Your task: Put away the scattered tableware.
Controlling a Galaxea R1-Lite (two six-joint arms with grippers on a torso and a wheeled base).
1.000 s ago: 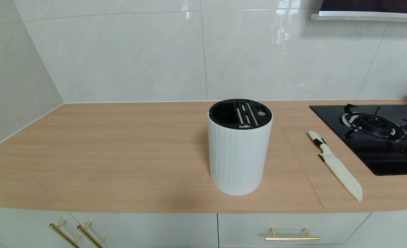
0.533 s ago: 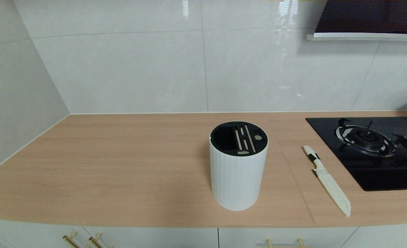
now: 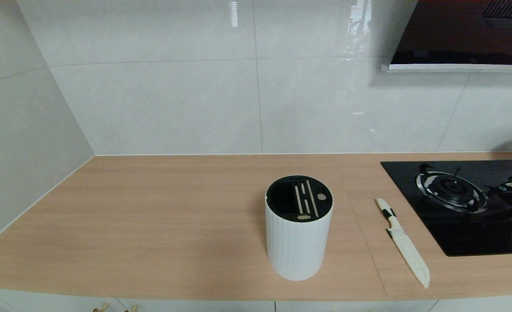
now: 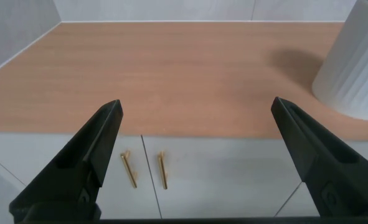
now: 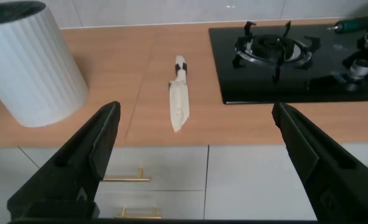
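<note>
countertop (image 3: pixel 152 225), knife (image 3: pixel 401 240) near front edge

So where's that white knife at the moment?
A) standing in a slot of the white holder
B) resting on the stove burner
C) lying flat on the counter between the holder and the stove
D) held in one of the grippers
C: the knife lies flat on the wooden counter, with the white holder on one side and the black stove on the other, touching neither.
</note>
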